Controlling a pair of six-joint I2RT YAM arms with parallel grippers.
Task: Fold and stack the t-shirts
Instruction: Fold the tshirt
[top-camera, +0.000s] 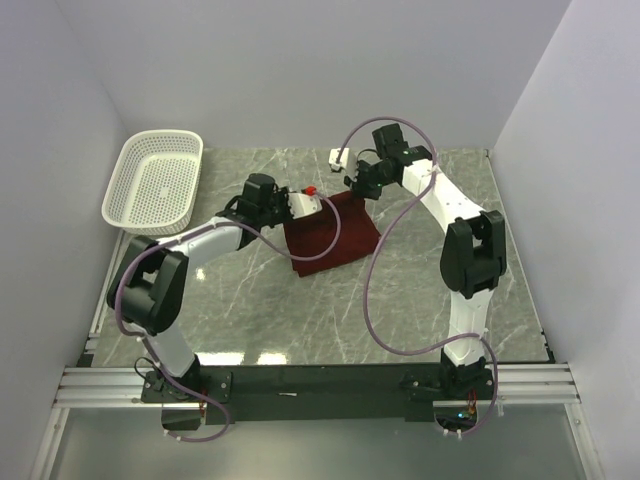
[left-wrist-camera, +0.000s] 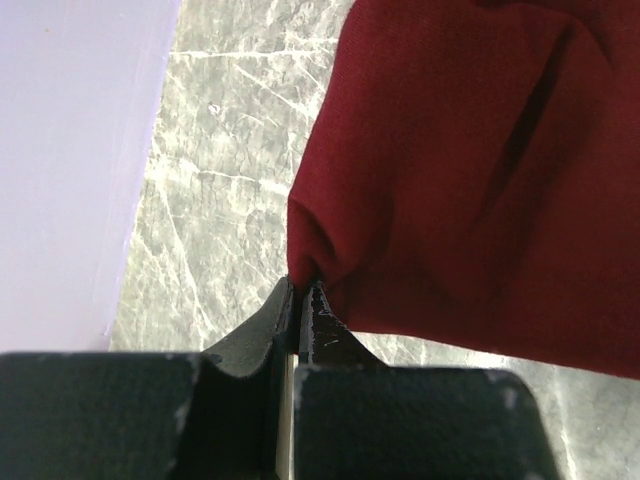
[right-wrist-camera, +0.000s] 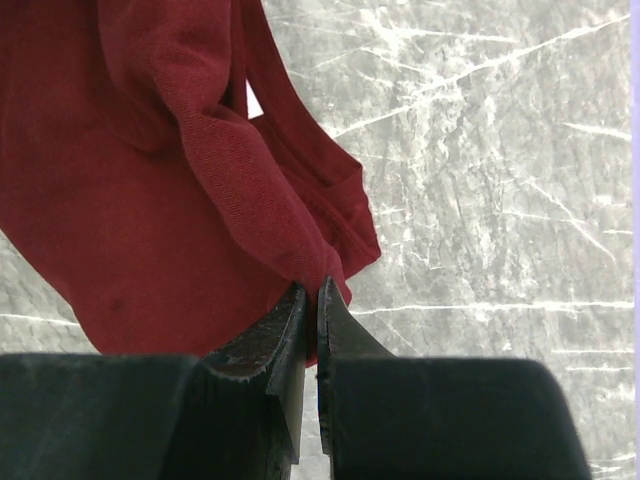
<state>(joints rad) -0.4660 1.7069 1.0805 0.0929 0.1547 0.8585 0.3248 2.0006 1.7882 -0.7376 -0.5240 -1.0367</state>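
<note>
A dark red t-shirt hangs in a folded sheet over the middle of the marble table, held up by its two top corners. My left gripper is shut on the left corner; in the left wrist view the cloth bunches right at the pinched gripper tips. At the right corner my right gripper is shut too, and the right wrist view shows a fold of the shirt caught between its tips. The shirt's lower edge rests on the table.
A white perforated basket stands at the back left corner of the table. Grey walls close in the left, back and right sides.
</note>
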